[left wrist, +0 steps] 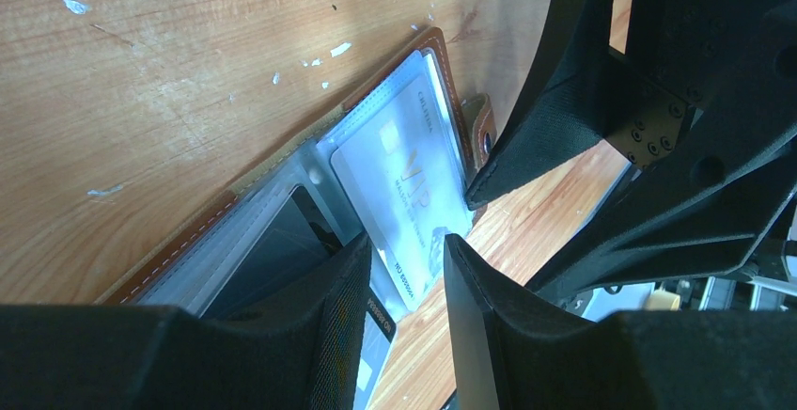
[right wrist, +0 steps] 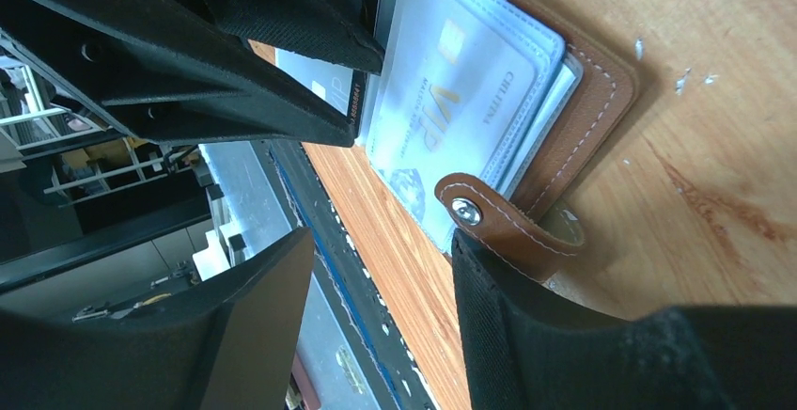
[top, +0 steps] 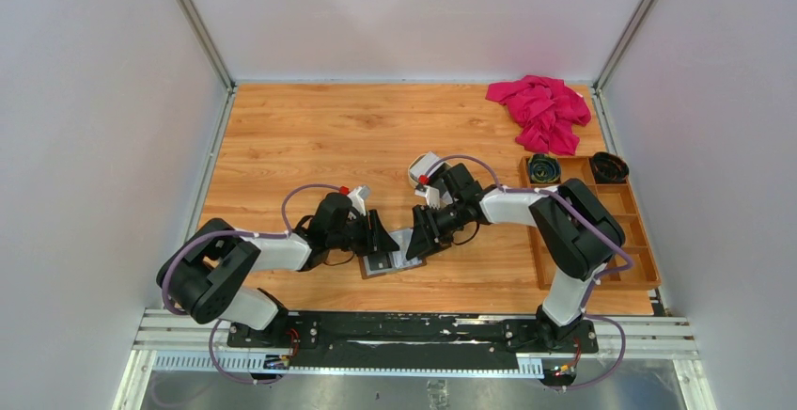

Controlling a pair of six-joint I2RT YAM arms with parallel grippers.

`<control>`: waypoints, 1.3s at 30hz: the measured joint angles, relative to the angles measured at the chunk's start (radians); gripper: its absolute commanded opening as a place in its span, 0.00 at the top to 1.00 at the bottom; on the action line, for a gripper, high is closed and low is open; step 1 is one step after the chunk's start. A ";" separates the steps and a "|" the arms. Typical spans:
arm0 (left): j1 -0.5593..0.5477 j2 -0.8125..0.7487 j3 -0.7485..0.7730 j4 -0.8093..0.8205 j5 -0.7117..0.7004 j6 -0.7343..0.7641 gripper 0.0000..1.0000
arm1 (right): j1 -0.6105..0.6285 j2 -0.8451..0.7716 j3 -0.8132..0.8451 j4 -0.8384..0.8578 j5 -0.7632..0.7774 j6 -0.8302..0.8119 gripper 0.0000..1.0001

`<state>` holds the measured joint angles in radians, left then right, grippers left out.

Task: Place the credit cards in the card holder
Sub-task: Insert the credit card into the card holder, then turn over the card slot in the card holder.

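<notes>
The card holder (top: 387,261) lies open on the table between both arms, brown leather (right wrist: 594,100) with clear inner sleeves. A silver VIP credit card (left wrist: 404,180) (right wrist: 449,109) lies on its right half. A dark card (left wrist: 277,236) sits in the left sleeve, and another dark card (left wrist: 378,321) shows under my left finger. My left gripper (left wrist: 404,283) (top: 382,237) is partly closed, one finger resting on the left half. My right gripper (right wrist: 381,283) (top: 418,243) is open, one finger against the snap tab (right wrist: 498,222).
A pink cloth (top: 540,112) lies at the back right. A wooden compartment box (top: 601,241) runs along the right edge with two dark coiled items (top: 542,167) in its far cells. The table's near edge and metal rail (top: 404,330) are just in front of the wallet.
</notes>
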<state>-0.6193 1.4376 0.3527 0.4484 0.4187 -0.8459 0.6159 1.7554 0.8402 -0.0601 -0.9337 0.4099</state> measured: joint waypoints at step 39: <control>-0.005 -0.035 0.000 0.008 0.021 -0.020 0.27 | 0.000 0.035 0.008 0.075 -0.162 0.051 0.46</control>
<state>-0.6243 1.4025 0.3523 0.4564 0.4393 -0.8661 0.6159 1.7905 0.8482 0.0147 -1.0954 0.4606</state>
